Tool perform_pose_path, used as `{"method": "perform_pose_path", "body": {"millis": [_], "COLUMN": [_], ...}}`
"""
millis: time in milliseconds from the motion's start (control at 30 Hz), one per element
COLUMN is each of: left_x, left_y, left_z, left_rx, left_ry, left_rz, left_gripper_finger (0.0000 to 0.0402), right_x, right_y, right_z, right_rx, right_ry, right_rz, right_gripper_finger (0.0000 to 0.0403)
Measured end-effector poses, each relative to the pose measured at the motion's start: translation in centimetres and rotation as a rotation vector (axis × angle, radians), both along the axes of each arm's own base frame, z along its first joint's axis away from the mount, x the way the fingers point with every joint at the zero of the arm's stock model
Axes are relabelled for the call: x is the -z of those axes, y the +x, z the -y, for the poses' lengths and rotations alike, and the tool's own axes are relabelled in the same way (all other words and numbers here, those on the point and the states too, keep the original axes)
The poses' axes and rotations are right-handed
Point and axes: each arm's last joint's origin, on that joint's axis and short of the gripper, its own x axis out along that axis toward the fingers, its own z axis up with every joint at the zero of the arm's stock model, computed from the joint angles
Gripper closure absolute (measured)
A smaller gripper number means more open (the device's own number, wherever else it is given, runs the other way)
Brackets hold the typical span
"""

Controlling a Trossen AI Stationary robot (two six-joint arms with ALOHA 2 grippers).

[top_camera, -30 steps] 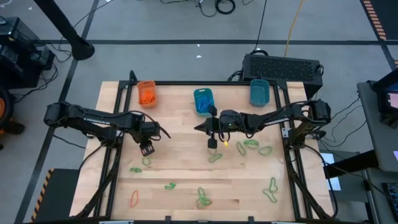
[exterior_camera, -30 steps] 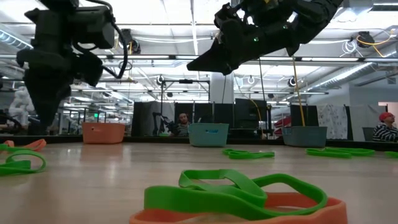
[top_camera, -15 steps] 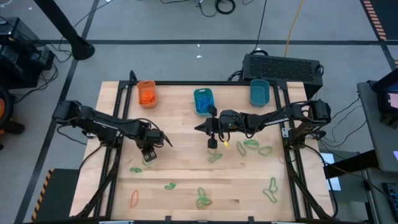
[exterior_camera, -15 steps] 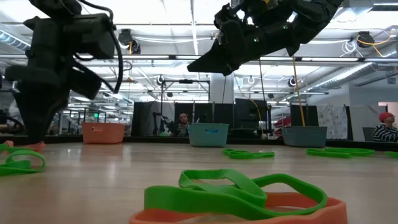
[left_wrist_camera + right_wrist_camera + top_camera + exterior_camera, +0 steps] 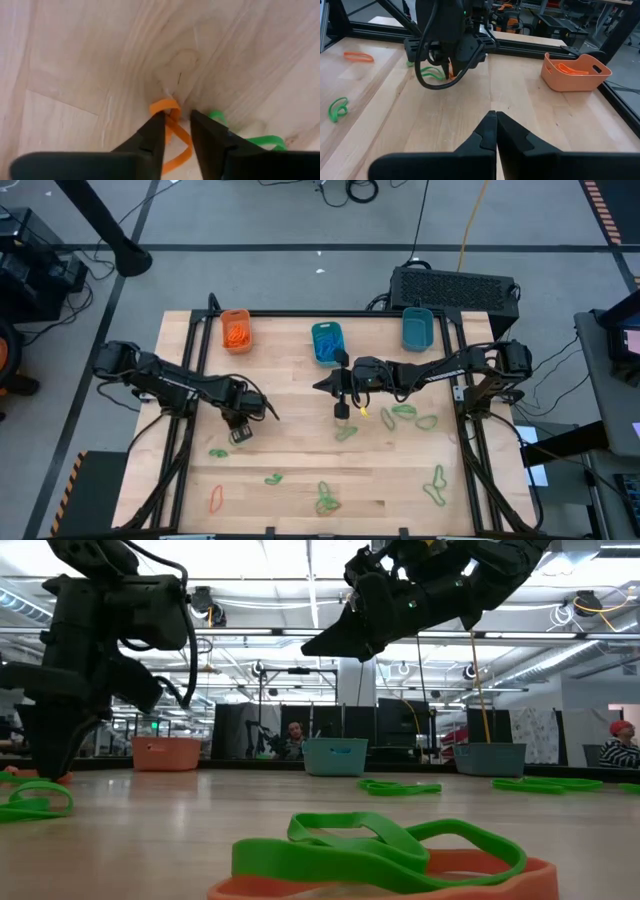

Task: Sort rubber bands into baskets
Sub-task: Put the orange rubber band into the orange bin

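My left gripper (image 5: 176, 122) points down at the table's left part (image 5: 240, 434), open, with its tips low over the wood. An orange rubber band (image 5: 172, 131) lies flat between its two fingers, and a green one (image 5: 260, 141) lies beside it. More green and orange rubber bands are scattered along the near half (image 5: 325, 500). At the far edge stand three baskets: an orange one (image 5: 236, 330) and two teal ones (image 5: 327, 343) (image 5: 416, 328). My right gripper (image 5: 491, 117) is shut and holds nothing, raised over the table's middle (image 5: 320, 387). My left gripper comes from above with one finger (image 5: 156, 131) on each side of the orange band's loop (image 5: 169, 111), which lies on the wood. Whether the fingers touch the band, I cannot tell.
A big black box (image 5: 455, 285) stands behind the far right corner. Black frame rails (image 5: 300, 313) run along the table's edges. Green bands (image 5: 403, 412) lie under and to the right of my right arm. Bare wood shows between the baskets and the two grippers.
My left gripper has moved down and toward the table's near edge, until its fingertips are close over the orange and green bands. My right arm has kept still.
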Motion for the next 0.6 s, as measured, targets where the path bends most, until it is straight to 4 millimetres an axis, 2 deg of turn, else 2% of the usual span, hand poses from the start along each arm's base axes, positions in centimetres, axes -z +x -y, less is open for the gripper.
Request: {"method": "perform_pose_path", "body": {"millis": [133, 200, 333, 600], "left_x": [0.0, -0.1, -0.9, -5.6], "left_y": [0.0, 0.1, 0.7, 2.2], "left_z": [-0.1, -0.1, -0.2, -0.3], "left_rx": [0.021, 0.026, 0.048, 0.071], "left_ry": [0.031, 0.048, 0.081, 0.180], "left_rz": [0.005, 0.005, 0.033, 0.151], "left_gripper_finger": [0.0375, 0.0393, 0.0397, 0.0400], "right_x": [0.0, 0.0, 0.0, 0.0], "right_y": [0.0, 0.0, 0.0, 0.0], "right_z": [0.0, 0.0, 0.0, 0.0], "right_rx": [0.000, 0.000, 0.000, 0.000], "right_ry": [0.000, 0.000, 0.000, 0.000], "right_rz": [0.000, 0.000, 0.000, 0.002], "right_gripper_finger": [0.0403, 0.0403, 0.0403, 0.0403]}}
